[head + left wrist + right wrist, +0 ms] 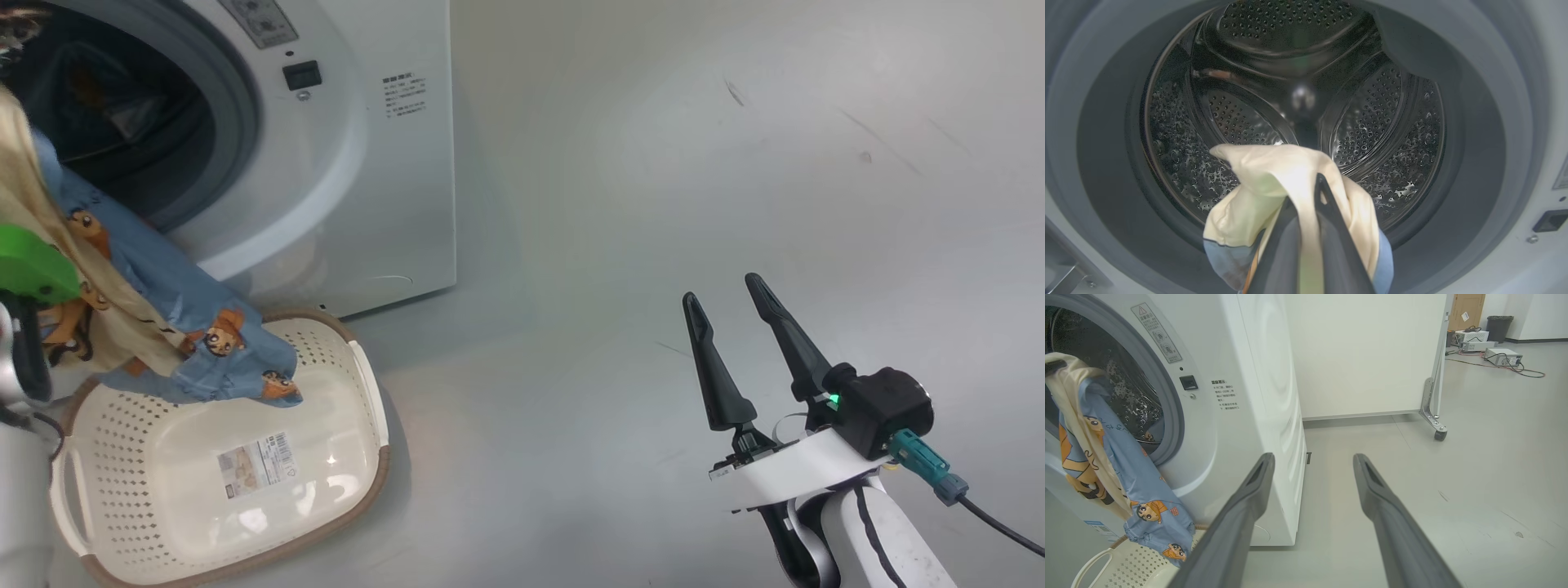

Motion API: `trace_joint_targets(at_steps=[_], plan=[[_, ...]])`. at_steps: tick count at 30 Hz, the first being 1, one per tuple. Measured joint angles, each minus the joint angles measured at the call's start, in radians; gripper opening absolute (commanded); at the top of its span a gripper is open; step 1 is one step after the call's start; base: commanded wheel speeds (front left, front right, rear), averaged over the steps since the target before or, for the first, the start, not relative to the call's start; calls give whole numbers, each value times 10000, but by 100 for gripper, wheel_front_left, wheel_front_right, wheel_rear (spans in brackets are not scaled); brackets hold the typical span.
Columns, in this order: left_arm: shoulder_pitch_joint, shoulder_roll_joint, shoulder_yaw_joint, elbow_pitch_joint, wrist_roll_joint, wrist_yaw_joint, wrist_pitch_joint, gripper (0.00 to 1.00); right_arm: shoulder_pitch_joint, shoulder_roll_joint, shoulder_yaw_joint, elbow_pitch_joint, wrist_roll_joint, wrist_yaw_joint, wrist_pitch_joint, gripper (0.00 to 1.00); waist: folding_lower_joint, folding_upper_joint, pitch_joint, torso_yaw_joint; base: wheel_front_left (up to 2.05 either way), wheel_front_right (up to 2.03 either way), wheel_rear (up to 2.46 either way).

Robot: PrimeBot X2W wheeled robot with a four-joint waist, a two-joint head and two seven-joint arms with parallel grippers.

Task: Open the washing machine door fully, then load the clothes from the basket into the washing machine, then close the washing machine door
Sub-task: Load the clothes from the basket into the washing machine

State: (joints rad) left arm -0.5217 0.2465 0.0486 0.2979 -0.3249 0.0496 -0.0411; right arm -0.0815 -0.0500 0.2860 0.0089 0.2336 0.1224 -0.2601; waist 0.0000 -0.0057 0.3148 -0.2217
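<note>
The light blue fabric bundle with orange-brown cartoon figures and cream-beige parts (163,302) hangs in the air at the mouth of the big white front-loading washing machine (367,163). Its cream top is level with the opening and its blue tail droops over the far end of the small cream-white perforated plastic basket with the brown rim (106,457). The left gripper (1306,192) has its 2 dark fingers clenched on the cream part of the cloth, pointing straight at the perforated steel drum (1372,122) inside the grey rubber gasket (1474,163). The basket sits on the grey floor (653,204) just in front of the machine, a label sticker (255,464) on its bottom. Well off to the right, the right gripper (721,288) hangs over bare floor – fingers spread wide, nothing between them.
</note>
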Motion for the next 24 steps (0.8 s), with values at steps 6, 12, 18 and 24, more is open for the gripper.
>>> trace_joint_targets(at_steps=[6, 12, 18, 24], plan=[[-1232, 489, 276, 819, -8, 42, 403, 0, -264, 10, 42, -21, 38, 0, 0, 100, 0, 0, 846, -457, 0, 0, 0], [-1993, 886, 435, 1645, 40, 54, 487, 0, -753, 17, 46, -59, 38, 0, 0, 100, 1, 0, 1637, -833, 0, 0, 0], [-3182, 963, 472, 2165, 188, 54, 366, 0, -830, 33, -19, -75, 36, 0, 0, 100, 1, 0, 2373, -1089, 0, 0, 0], [-4266, 949, 800, 2253, 50, 130, -520, 0, -1208, 54, 71, -38, 38, 0, 0, 100, 2, 0, 2796, -1140, 0, 0, 0]])
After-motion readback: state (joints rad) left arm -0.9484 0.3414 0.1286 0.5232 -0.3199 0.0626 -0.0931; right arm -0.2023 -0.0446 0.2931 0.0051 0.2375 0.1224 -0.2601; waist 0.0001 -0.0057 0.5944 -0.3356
